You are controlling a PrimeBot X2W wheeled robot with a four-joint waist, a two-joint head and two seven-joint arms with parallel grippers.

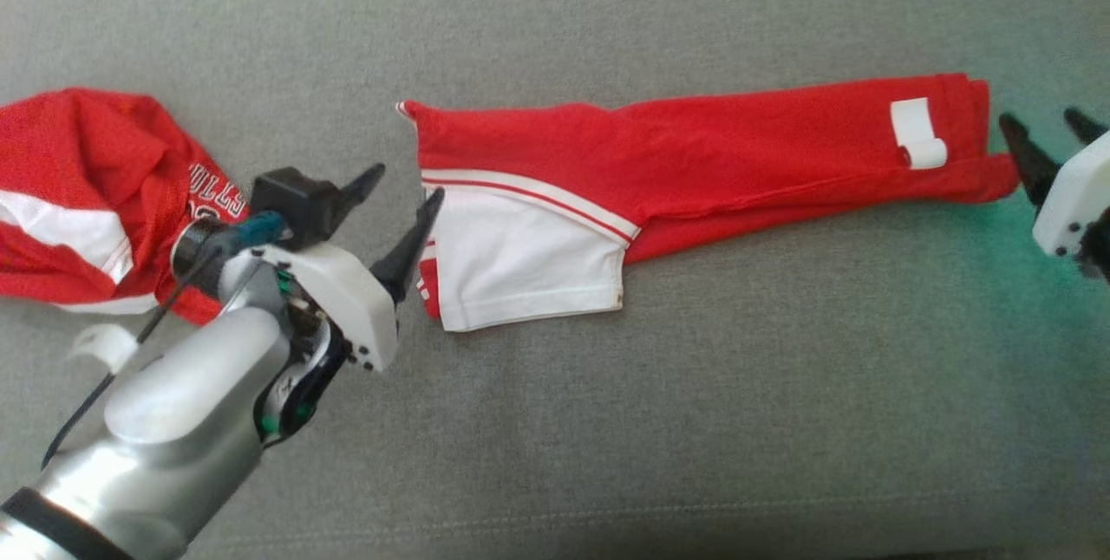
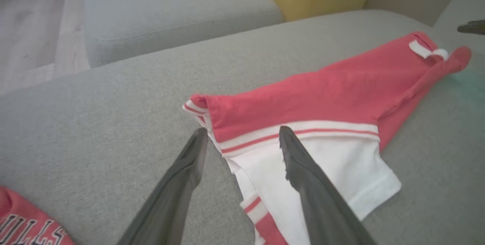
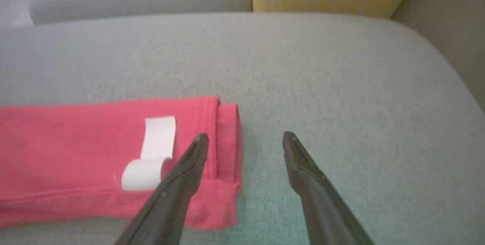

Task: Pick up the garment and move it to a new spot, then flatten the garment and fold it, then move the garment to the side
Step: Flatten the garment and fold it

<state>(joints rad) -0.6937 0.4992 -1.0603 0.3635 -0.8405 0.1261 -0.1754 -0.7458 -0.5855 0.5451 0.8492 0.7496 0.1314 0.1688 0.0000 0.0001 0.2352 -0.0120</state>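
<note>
Crumpled red mesh jersey (image 1: 78,196) with white lettering at far left of grey fabric cushion (image 1: 555,421). Next, left gripper (image 1: 407,182), fingers spread, clamped on nothing, tips at left end of long folded red-and-white garment (image 1: 694,153). Stretched flat across cushion middle, white curled label (image 1: 917,133) near right hem. Just off that hem, right gripper (image 1: 1039,118), fingers also apart, empty.

The left pincer (image 1: 408,180) has dark tapered fingers (image 1: 408,244), a white housing (image 1: 351,296), silver forearm (image 1: 186,421) and thin black cable (image 1: 87,408).
</note>
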